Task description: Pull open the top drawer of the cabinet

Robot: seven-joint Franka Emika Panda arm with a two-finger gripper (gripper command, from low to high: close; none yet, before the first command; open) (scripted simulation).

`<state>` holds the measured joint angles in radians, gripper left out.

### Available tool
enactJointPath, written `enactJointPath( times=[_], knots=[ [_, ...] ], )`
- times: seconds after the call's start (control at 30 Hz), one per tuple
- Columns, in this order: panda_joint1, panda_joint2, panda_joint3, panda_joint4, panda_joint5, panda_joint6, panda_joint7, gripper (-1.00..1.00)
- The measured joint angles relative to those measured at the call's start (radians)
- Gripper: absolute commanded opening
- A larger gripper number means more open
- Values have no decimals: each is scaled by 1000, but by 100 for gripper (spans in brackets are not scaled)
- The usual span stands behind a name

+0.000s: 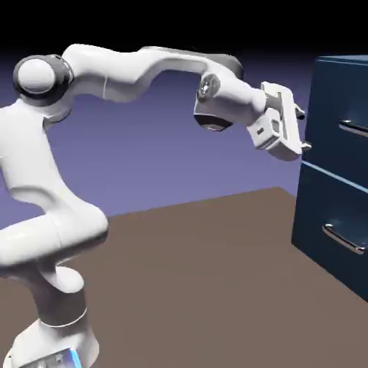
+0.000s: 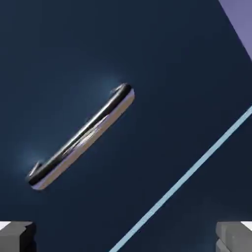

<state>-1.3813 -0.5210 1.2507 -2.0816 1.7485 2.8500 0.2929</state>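
Because the handle is not between the fingertips, the step in hand looks to be lining up for the grasp, with the pull still to come. Nearest in the hand view, the gripper [image 2: 126,237] has its two tips at the bottom edge, one in each corner, spread wide with nothing held between them. Beyond them, the silver bar handle [image 2: 81,138] runs aslant from left of the middle up toward the centre, above the tips and nearer the left one. It sits on the front of the top drawer [image 2: 162,64], which fills most of the picture; the pale seam [image 2: 180,183] crosses the lower right.

In the exterior view, the cabinet [image 1: 313,108] stands at the right edge, its upper drawer closed, the fingers close to that front and left of the handle. Next, the hand probably needs to shift and roll until the tips straddle the bar, then close before drawing back; closing now would likely miss it.
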Motion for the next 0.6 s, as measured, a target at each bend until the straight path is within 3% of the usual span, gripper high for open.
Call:
enactJointPath(
  times=[0.6],
  knots=[
    [-624,22,560,326,783,-84,-201,0]
  ],
)
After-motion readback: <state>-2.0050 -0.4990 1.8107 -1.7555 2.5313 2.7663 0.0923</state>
